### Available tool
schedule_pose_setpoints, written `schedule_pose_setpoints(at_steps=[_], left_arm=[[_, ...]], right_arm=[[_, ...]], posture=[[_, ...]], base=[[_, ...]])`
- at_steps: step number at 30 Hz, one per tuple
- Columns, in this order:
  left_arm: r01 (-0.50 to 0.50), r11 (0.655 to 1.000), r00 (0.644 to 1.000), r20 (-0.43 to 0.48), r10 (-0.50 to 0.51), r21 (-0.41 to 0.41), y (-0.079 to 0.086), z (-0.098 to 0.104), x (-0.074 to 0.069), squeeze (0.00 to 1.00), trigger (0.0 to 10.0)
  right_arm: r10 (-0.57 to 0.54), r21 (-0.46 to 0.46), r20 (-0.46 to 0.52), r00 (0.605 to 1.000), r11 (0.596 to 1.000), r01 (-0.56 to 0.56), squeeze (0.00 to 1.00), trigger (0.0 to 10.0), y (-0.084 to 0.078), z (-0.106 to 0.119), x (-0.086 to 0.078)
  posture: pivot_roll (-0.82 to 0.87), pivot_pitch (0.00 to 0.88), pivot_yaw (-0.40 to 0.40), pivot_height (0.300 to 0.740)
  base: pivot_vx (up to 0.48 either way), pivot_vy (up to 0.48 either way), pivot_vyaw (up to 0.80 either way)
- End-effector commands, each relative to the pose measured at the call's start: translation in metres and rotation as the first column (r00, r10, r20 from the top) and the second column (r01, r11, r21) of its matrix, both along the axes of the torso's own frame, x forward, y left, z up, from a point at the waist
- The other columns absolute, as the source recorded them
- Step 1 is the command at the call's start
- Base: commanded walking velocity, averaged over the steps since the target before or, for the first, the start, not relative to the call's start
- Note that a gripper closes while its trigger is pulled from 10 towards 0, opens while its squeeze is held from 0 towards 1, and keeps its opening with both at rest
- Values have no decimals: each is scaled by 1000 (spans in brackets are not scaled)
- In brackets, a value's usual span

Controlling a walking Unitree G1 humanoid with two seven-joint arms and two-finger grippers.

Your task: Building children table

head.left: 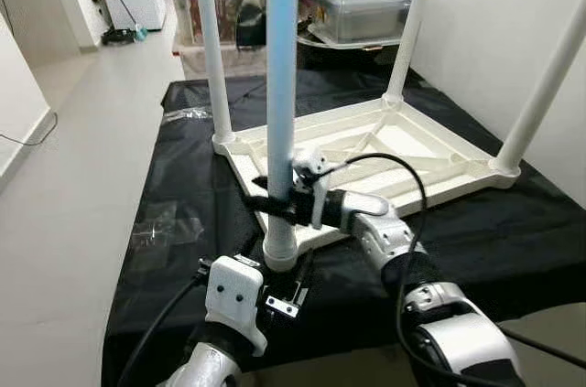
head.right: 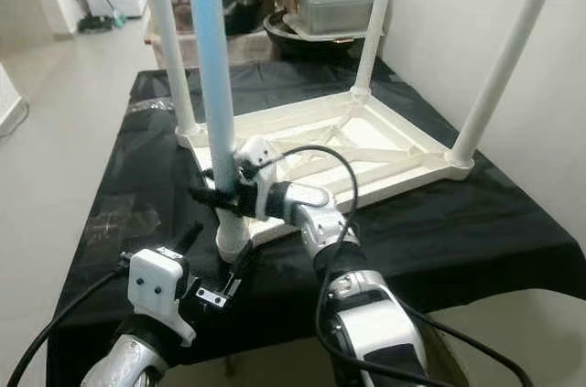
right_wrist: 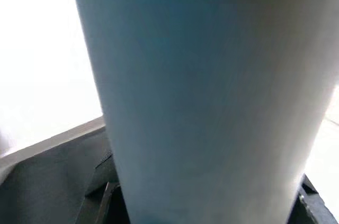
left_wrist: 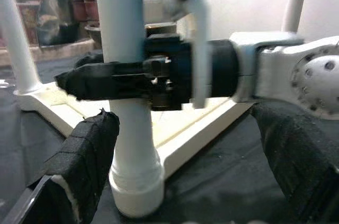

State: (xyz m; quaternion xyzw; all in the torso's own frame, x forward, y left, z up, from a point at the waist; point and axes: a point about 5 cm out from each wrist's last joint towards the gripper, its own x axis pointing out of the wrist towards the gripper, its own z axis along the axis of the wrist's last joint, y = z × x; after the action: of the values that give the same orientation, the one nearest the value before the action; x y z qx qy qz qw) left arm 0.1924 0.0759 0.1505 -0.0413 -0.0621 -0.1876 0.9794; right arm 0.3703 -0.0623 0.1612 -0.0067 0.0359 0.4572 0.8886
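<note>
At the far end of the black cloth [head.left: 192, 222] stand clear plastic storage bins [head.left: 362, 12] — 1 with an orange lid, 1 with a dark green lid; what they hold is too dim to tell.

The white children's table [head.left: 385, 154] lies upside down on the cloth, with 3 white legs [head.left: 212, 48] standing upright in its corner sockets. The 4th leg [head.left: 280, 112], pale blue-white, stands upright at the near corner, its flared foot resting at the frame's edge.

The right gripper [head.left: 275, 197] is clamped across this leg a little above its base, 1 black finger on each side, squeezing the tube. The left gripper [left_wrist: 175, 160] hovers low before the leg's base — its padded fingers [left_wrist: 87, 150] are spread wide, flanking the foot without touching it, holding nothing.
</note>
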Motion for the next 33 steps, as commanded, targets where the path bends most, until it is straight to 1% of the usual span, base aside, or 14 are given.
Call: schedule_pose_setpoints(at_steps=[1,3,6,11,15,16,17,23,24,29,30,31,32,33], left_arm=[[-9,1000,1000,-6,10,5,2,-2,0,0,10000],[-6,1000,1000,-7,7,6,2,-2,1,0,10000],[0,1000,1000,-9,0,5,1,-3,1,0,10000],[3,1000,1000,-10,-3,4,1,-3,1,0,10000],[0,1000,1000,-9,0,4,1,-3,1,0,10000],[-1,1000,1000,-9,1,3,1,-3,1,0,10000],[0,1000,1000,-9,0,2,1,-3,1,0,10000],[-6,1000,1000,-7,6,-3,0,-2,2,0,10000],[-7,1000,1000,-8,6,-5,0,-3,1,0,10000],[0,1000,1000,-11,0,-4,0,-4,1,0,10000],[1,1000,1000,-11,-1,-3,0,-4,0,0,10000],[1,1000,1000,-11,-1,-3,0,-4,0,0,10000],[1,1000,1000,-11,-1,-1,1,-4,0,0,10000],[0,1000,1000,-11,0,-1,1,-4,0,0,10000]], right_arm=[[-313,-95,-89,946,948,304,0,0,-28,-28,5],[-676,-114,-77,733,736,667,0,0,-57,-33,7],[-895,-68,-105,434,442,894,0,0,-78,-35,-11],[-915,-49,-117,386,393,918,0,0,-73,-35,-20],[-865,6,-169,472,478,878,0,1098,-43,-35,-22],[-854,17,-182,488,493,870,0,10000,-37,-35,-21],[-781,87,-150,606,600,795,1000,10000,-25,-28,-18],[-752,126,-123,647,635,762,1000,10000,-26,-19,-15],[-729,146,-132,671,656,741,0,10000,-28,-17,-13],[-639,202,-119,760,733,649,0,10000,-32,-11,-9],[-525,224,-123,842,812,539,0,10000,-31,-10,-8],[-525,224,-123,842,812,539,0,10000,-31,-10,-8],[-188,218,-130,974,952,213,0,10000,-28,-13,-12],[-68,215,-141,988,972,98,0,10000,-29,-14,-15]], posture=[[90,0,-25,740],[85,0,-20,740],[80,0,-15,740],[80,0,-12,740],[82,0,-15,740],[82,0,-15,740],[70,0,-19,740],[44,0,-23,740],[33,0,-14,740],[38,0,-8,740],[45,0,-8,740],[45,0,-8,740],[51,0,-10,740],[51,0,-10,740]], base=[[0,0,0],[0,0,0],[0,0,0],[0,0,0],[0,0,0],[0,0,0],[0,0,0],[0,0,0],[0,0,0],[0,0,0],[0,0,0],[0,0,0],[0,0,0],[0,0,0]])
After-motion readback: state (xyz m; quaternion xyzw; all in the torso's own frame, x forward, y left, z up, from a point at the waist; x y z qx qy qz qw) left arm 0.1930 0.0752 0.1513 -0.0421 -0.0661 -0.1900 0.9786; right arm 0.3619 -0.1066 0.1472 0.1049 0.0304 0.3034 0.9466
